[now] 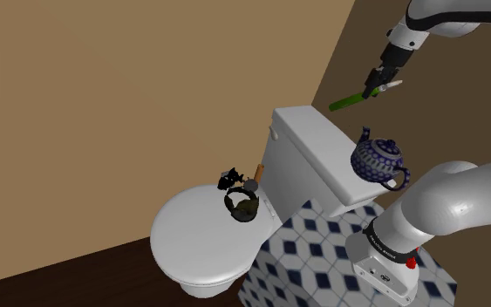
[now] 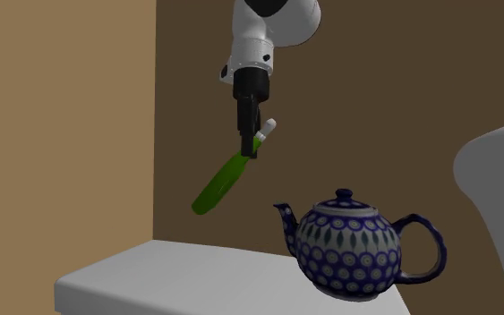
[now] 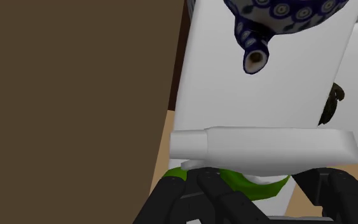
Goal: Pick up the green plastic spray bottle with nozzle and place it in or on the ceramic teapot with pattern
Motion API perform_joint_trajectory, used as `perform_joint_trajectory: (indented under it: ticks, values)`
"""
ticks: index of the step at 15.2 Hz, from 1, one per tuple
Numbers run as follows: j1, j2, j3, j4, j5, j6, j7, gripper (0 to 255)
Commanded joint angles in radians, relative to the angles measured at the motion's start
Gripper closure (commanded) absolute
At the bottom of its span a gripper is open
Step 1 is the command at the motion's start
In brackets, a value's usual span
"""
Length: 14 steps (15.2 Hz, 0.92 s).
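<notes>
White toilet tank carries blue patterned teapot, w/ green spray bottle aloft above & apart, neck clamped in gripper: carry step, next prob. needs centring over teapot, then lowering.

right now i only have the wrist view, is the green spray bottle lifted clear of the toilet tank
Observer: Yes. In the second exterior view the spray bottle hangs in the gripper, well above the tank lid.
Operator: which way is it hanging
Observer: Tilted. It is held near its white nozzle, with the green body slanting down away from the teapot.
Operator: teapot lid on or off
Observer: On. The teapot stands upright with its knobbed lid in place.
</notes>
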Motion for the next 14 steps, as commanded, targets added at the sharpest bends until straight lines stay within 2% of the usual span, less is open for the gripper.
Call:
perform_joint_trajectory:
  ticks: [1,5,14]
  values:
    - [0.002,0.001,0.004,0.028,0.004,-0.028,0.0,255]
    - [0.005,0.002,0.013,0.08,0.01,-0.079,-0.001,255]
    - [-0.095,-0.379,0.119,-0.15,-0.038,-0.239,0.05,255]
